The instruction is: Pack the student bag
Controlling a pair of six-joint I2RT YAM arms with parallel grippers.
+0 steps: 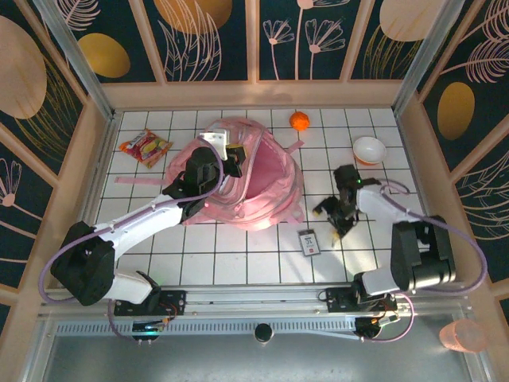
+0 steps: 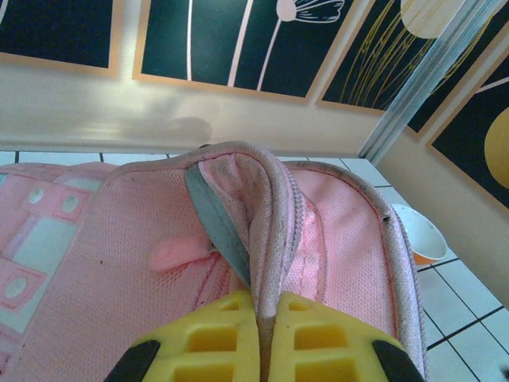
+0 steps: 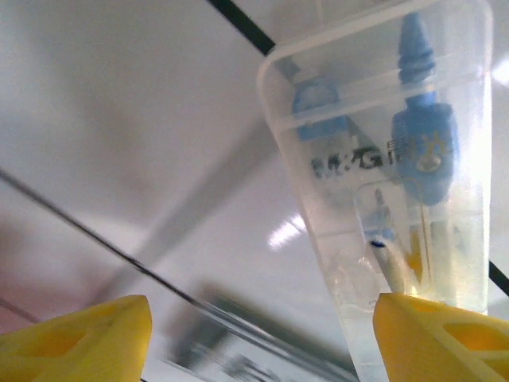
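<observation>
The pink backpack (image 1: pixel 262 179) lies open at the middle of the white tiled tabletop (image 1: pixel 238 263). The left pincer (image 2: pixel 261 334) is clamped tight on its raised zipper rim. The right pincer (image 3: pixel 262 334) gapes wide, gripping nothing, over a clear compass case (image 3: pixel 382 159).

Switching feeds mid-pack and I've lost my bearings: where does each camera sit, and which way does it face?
Top external: above and behind the bases, looking down on the table; both arms show.
Left wrist: on the left gripper, fingers pinching the student bag rim, facing the back wall.
Right wrist: on the right gripper, fingers open, facing down at a clear case.
Shared: top and left wrist both show student bag and bowl.
</observation>
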